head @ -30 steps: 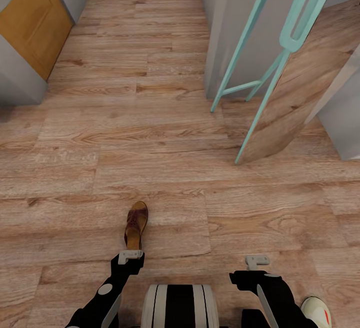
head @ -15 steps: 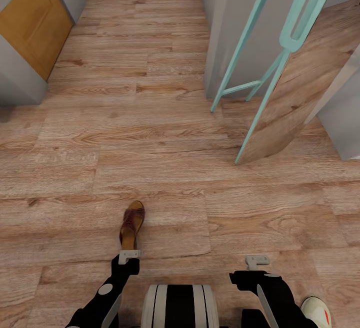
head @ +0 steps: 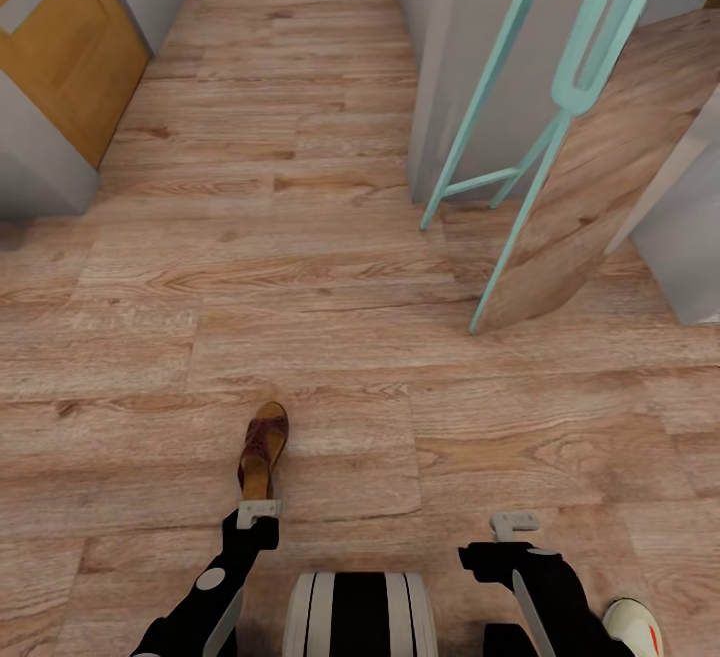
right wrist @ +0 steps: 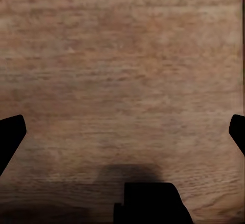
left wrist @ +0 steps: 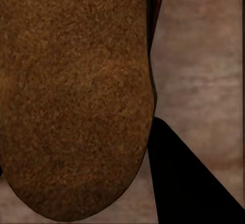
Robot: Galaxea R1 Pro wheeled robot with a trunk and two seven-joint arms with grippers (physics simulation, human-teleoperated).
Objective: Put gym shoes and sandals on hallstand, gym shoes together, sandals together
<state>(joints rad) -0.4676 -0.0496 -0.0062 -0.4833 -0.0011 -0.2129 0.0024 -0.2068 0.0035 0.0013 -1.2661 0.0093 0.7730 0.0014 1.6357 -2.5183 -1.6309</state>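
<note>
One dark brown sandal (head: 263, 449) with a tan footbed sticks out forward from my left gripper (head: 260, 511), which is shut on its heel end. In the left wrist view its brown sole (left wrist: 76, 96) looms close, beside one black finger (left wrist: 189, 183). My right gripper (head: 513, 522) hangs open over bare corridor floor (head: 330, 267), its fingertips far apart in the right wrist view (right wrist: 122, 127). A white gym shoe (head: 632, 625) with a red accent lies on the floor at the lower right, beside my right arm. The hallstand is out of view.
An orange door (head: 60, 37) and grey wall stand at the left. A grey wall block (head: 450, 57) and a teal-framed wooden board (head: 590, 167) leaning on the floor stand at the right. The corridor runs on ahead between them.
The sandal's toe and my left gripper swung slightly leftward. The whole picture has shifted a little, so the head camera moved. The right arm has not moved.
</note>
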